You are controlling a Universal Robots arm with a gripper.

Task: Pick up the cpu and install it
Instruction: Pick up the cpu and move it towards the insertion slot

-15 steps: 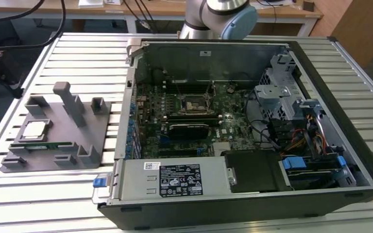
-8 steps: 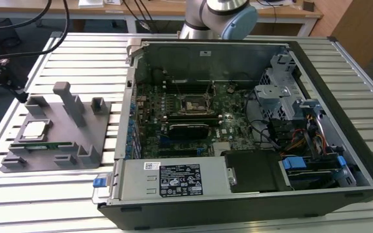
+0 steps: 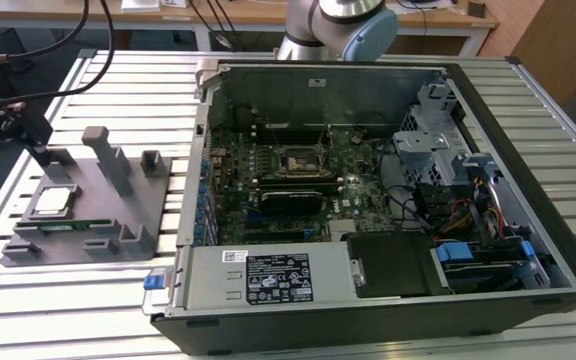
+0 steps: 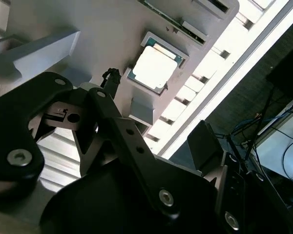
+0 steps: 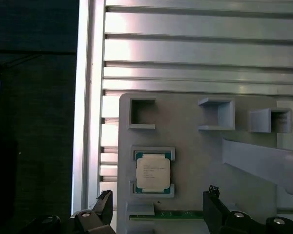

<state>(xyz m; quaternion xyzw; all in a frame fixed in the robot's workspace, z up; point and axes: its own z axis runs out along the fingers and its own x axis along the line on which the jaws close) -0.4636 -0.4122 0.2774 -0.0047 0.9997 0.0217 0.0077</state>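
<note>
Spread wide and gripping nothing, the gripper (image 5: 159,195) is hung above the grey fixture plate (image 5: 200,161), as seen in the first wrist view. Just past its fingertips (image 5: 106,201), untouched, the cpu (image 5: 153,172) is seated flat in a square recess of that plate, silver top up. A green memory stick (image 5: 180,213) is laid just beside the recess. Farther off, in the exterior view, the open computer case (image 3: 528,172) is set on the slatted table (image 3: 88,315), with the black socket frame (image 3: 296,161) on its motherboard.
</note>
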